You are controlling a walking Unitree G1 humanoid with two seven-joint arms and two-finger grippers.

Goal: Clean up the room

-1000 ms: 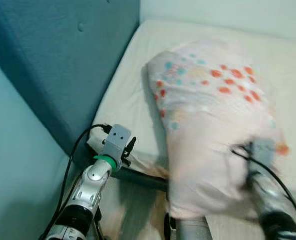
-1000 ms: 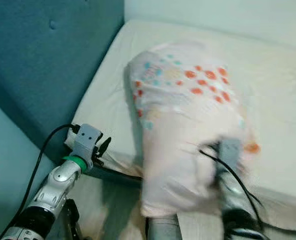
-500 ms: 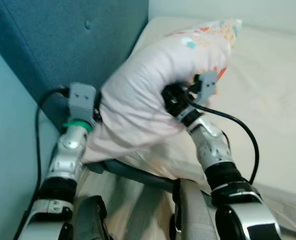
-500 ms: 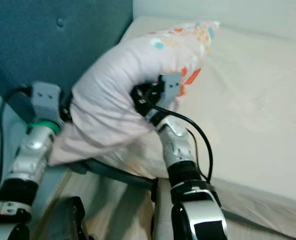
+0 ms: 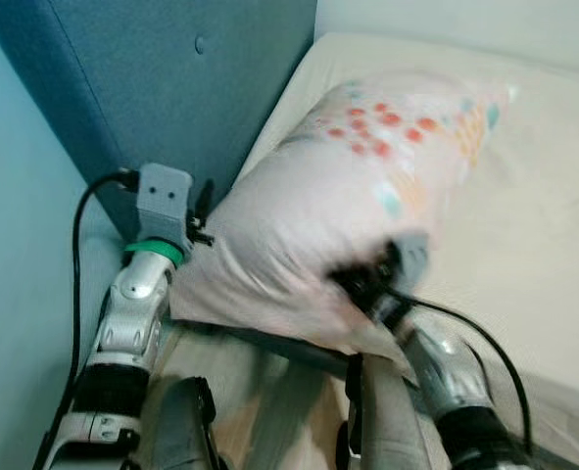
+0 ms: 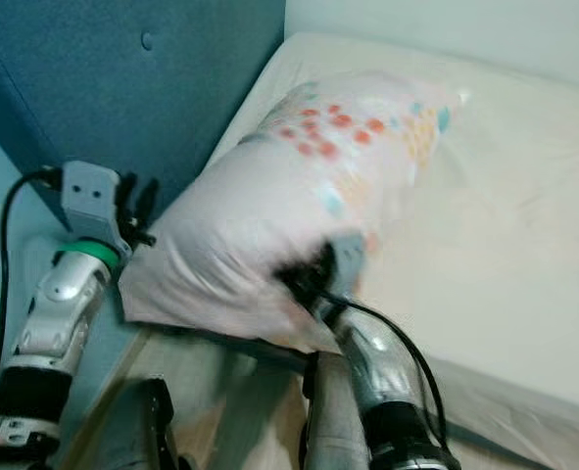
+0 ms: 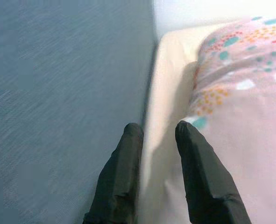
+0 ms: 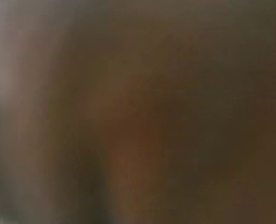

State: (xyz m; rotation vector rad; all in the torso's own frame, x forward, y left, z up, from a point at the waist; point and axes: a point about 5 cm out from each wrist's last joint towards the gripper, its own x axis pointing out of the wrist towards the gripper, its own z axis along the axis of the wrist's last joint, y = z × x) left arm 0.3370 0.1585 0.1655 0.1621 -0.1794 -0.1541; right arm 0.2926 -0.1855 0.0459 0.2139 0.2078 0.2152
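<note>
A pink pillow [image 5: 367, 186] with orange and teal dots lies slanted across the cream mattress [image 5: 554, 215], its near end over the bed's edge. My left gripper [image 7: 159, 130] is open beside the pillow's left end, between it and the blue headboard [image 5: 171, 88], with nothing between its fingers [image 7: 128, 140]. My right gripper [image 5: 362, 284] is pressed into the pillow's near underside, blurred and partly buried in the fabric. The right wrist view is a dark brown blur.
The padded headboard stands close on the left, with a pale teal wall [image 5: 15, 245] beside it. The bed's dark frame edge [image 5: 269, 341] runs below the pillow, above wooden floor [image 5: 240, 401]. Bare mattress stretches to the right.
The pillow has come down from its bunched, raised position and now lies stretched along the mattress. My right arm has moved to the pillow's near end. The left arm has risen.
</note>
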